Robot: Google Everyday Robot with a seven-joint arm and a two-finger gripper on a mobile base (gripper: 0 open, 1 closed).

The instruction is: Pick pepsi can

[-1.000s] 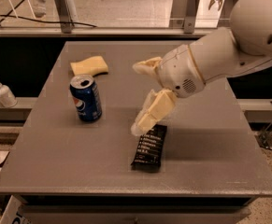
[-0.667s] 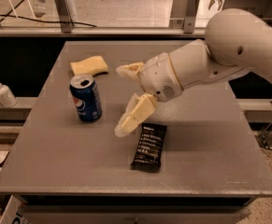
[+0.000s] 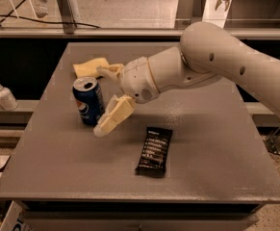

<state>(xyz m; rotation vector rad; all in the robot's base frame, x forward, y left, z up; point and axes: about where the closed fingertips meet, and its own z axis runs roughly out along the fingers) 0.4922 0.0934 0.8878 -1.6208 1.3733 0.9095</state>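
Standing well to the left of the claw (image 3: 100,101), off the table (image 3: 216,143) on a lower ledge, is a soap bottle (image 3: 2,94), which plays no part here. Next comes the pepsi can (image 3: 88,101), upright on the table at the claw's open mouth. Its long axis runs straight up, the silver top faces the ceiling, and the round logo looks out toward the table's front edge. A yellow sponge (image 3: 89,67) lies just behind the claw's far finger.

The claw is spread wide. One finger (image 3: 108,71) sits behind the can and the other (image 3: 113,118) slants down past its right front, so the can appears to stand partly between them. Whether either finger touches it I cannot tell.

To the claw's right and nearer the front edge lies a black snack bar (image 3: 154,151), flat and apart from everything. The white arm (image 3: 235,66) stretches off to the right.

By my reading the approach is nearly done, while the closing, gripping and lifting are all left, since the can rests on the table ungripped.
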